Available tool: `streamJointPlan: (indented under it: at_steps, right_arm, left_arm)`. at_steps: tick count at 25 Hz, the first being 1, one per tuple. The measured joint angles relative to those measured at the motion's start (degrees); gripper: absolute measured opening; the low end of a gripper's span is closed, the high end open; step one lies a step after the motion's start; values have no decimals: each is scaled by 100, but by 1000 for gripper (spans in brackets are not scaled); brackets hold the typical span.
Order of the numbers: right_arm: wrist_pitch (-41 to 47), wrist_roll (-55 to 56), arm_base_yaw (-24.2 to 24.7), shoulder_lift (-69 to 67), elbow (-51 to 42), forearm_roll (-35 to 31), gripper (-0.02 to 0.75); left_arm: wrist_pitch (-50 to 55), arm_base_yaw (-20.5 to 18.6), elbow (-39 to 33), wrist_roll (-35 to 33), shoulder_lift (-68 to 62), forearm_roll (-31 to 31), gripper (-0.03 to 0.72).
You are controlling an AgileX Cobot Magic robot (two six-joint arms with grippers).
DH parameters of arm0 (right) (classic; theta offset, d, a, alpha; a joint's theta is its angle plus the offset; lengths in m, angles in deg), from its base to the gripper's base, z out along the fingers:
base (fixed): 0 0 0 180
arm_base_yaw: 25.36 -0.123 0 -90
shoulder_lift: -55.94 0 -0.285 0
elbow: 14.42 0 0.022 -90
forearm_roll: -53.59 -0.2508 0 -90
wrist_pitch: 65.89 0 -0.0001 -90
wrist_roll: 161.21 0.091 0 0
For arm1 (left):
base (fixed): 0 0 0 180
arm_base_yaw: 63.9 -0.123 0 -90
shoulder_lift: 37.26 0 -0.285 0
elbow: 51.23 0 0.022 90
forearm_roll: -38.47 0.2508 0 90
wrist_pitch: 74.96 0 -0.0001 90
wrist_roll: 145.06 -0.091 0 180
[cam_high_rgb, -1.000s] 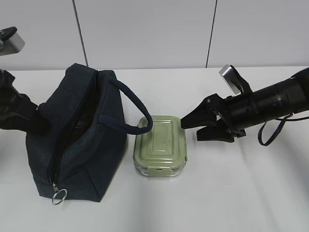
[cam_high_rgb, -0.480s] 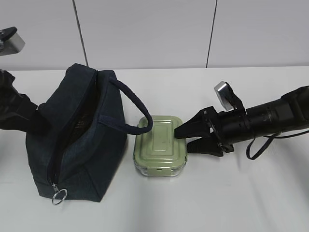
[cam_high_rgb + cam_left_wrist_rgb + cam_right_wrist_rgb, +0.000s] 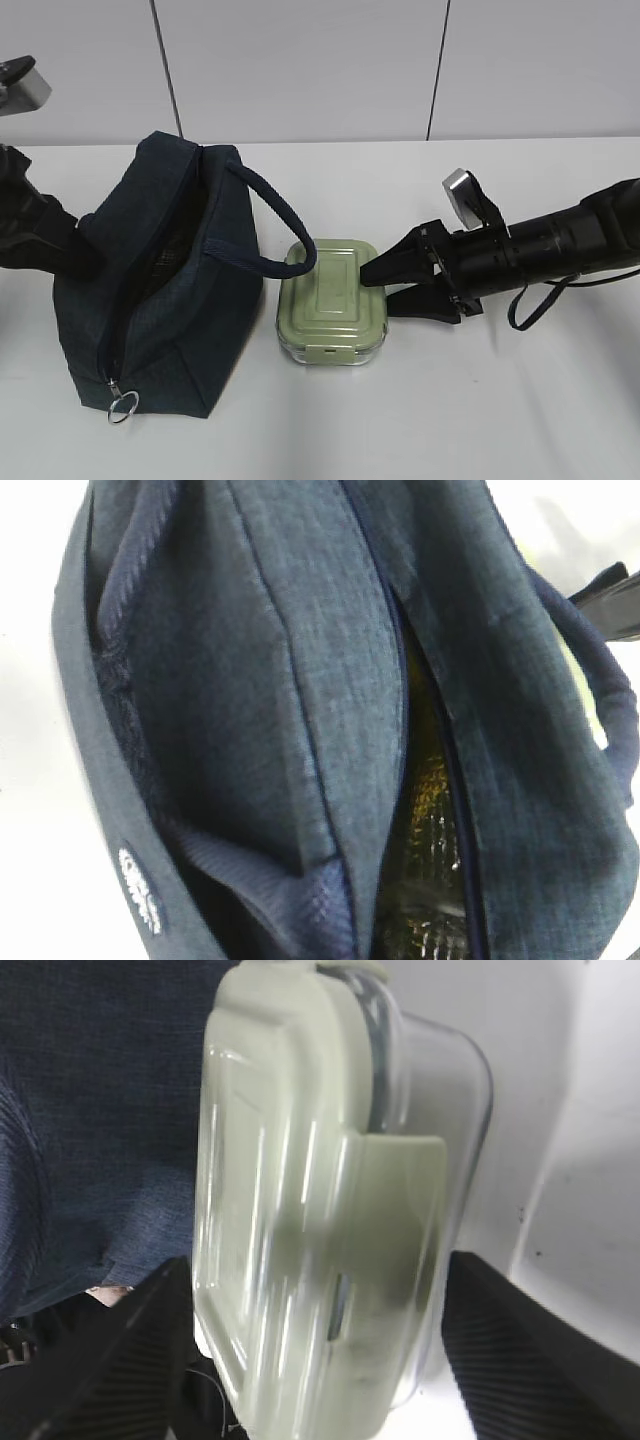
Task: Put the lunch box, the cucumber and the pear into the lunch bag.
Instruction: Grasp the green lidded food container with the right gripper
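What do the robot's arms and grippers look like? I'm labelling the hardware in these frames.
Both arms are black. The right gripper has two tapering, wedge-shaped black fingers with ribbed inner pads, on a cylindrical, ridged forearm. A silver-grey camera box sits on the wrist, and a thin black cable loops beneath. The left arm shows dark bulk with a similar silver box.

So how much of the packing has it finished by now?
The bag stands unzipped, and its silver lining shows with a greenish tint in the left wrist view, though it is too unclear to say whether anything is in there. The lunch box sits on the table beside the bag. The right pincer is open around its end, so lifting it in comes next. The left pincer is not visible.
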Motion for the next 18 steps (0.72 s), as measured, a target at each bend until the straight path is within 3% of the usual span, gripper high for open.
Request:
streamJointPlan:
  at_steps: [18]
  right_arm:
    - [-492, 361, -192, -3, 204, 286, 590]
  left_arm:
    - [0, 0, 0, 0, 0, 0, 1]
